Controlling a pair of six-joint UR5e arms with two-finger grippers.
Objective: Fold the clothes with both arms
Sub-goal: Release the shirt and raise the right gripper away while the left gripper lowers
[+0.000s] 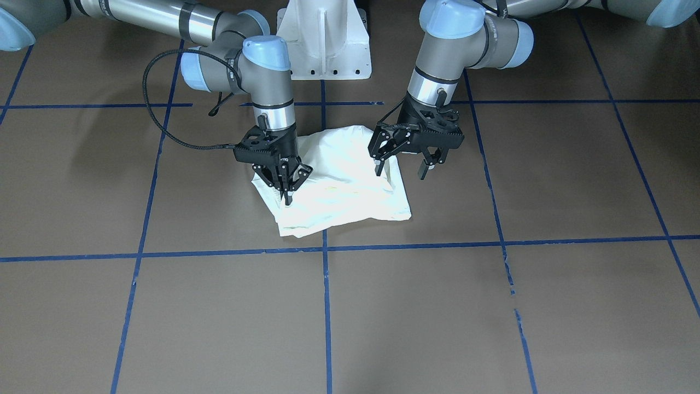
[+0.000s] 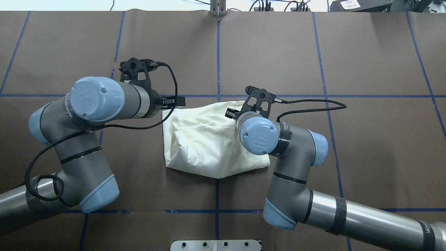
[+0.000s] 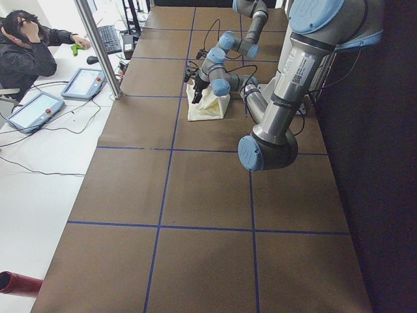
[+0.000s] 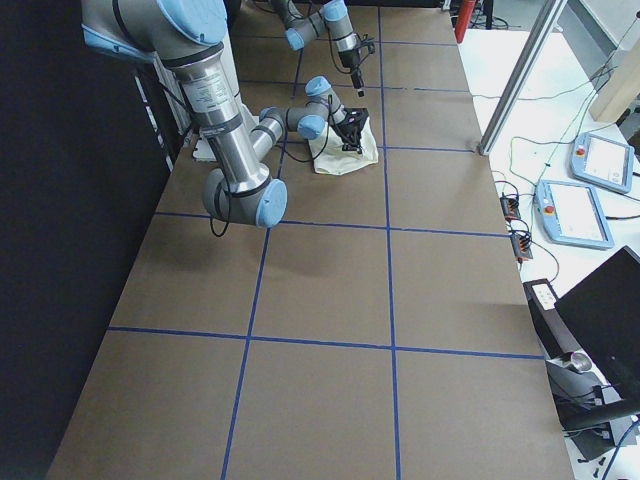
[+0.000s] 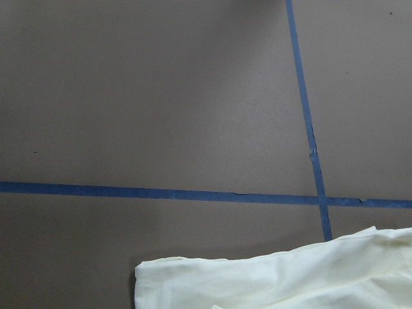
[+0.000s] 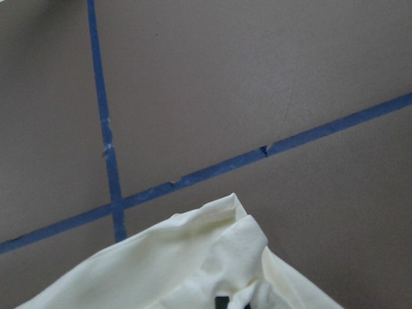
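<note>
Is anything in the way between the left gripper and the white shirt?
Nothing visible does. The left gripper hangs open right at the T-shirt edge, and the table around it shows only blue tape lines.

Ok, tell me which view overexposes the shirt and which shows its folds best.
Front-facing view: the shirt is washed out, glaring near its middle, folds faint. Overhead view: evenly lit, cream, creases clear. Side views: too small to judge.

Under me, the brown surface [image 1: 492,317], gridded with blue tape lines [image 1: 326,306]. The cream T-shirt [image 1: 339,186] lies folded across one line, with the white pedestal base [image 1: 324,44] standing behind it.
</note>
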